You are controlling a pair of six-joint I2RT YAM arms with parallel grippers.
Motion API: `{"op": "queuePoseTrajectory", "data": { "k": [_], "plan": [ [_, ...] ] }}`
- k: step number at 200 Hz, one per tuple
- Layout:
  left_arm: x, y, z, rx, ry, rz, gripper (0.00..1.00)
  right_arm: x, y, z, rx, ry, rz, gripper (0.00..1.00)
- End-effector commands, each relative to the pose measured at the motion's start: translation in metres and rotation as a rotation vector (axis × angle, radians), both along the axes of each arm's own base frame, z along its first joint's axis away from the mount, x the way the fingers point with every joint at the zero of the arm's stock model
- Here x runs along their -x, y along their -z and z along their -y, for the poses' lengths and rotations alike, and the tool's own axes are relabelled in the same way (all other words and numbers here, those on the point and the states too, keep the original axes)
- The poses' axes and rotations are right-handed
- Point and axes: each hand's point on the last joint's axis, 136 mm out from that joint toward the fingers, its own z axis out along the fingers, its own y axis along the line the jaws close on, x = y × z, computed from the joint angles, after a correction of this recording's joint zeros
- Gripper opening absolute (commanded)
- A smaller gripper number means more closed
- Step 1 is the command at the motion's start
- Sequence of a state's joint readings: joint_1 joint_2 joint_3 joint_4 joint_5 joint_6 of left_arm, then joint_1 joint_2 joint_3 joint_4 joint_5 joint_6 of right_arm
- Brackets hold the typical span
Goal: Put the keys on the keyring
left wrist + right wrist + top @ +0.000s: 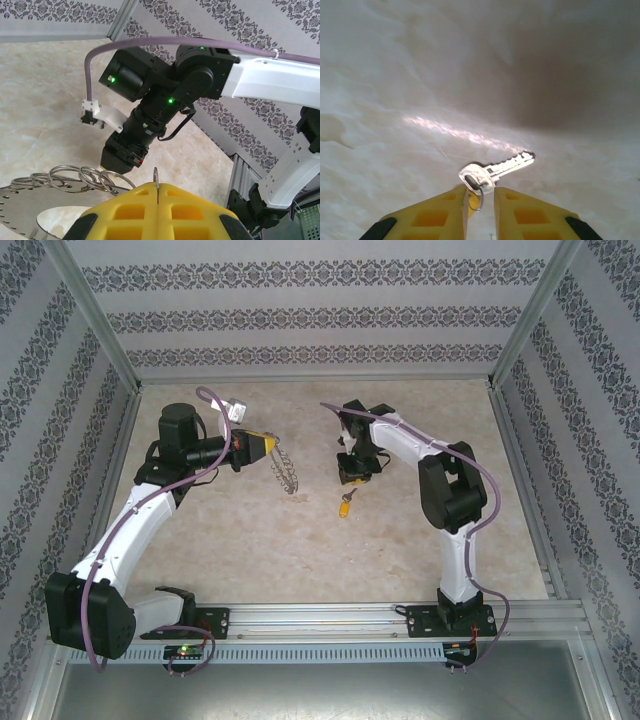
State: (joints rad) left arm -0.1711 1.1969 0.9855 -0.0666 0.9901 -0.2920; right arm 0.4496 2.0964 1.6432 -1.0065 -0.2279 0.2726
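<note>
Yellow left fingers [130, 210] are squeezed together on the keyring [70, 178], which hangs past their tips toward the right arm [165, 100]. The right fingers [437, 216] stand a little apart; the tiny key [500, 167] lies on the worktop [395, 100] right at their tips.

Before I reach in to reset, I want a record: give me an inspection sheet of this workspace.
Surface: pale marbled tabletop, glossy.
Job's things: small silver key, yellow-orange at its head, lying flat; grey metal keyring of linked loops, hanging.
Clutter: nothing seen.
Grippers: left gripper shut on the keyring; right gripper slightly open at the key's head.
Cables: purple cable along each arm, no snag seen.
Surroundings: patterned wall panels, aluminium frame rails.
</note>
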Motion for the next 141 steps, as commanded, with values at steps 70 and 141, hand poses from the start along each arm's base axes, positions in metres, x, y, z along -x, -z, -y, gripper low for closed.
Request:
{"op": "queuePoseTrajectory", "data": {
  "k": [70,141],
  "plan": [
    [0.001,-0.006,0.006,0.012,0.028,0.053,0.00,0.016,0.013,-0.010,-0.020,-0.028,-0.126,0.23],
    [0.004,-0.006,0.005,0.000,0.031,0.064,0.00,0.021,0.025,-0.008,-0.006,-0.029,-0.162,0.29]
  ]
}}
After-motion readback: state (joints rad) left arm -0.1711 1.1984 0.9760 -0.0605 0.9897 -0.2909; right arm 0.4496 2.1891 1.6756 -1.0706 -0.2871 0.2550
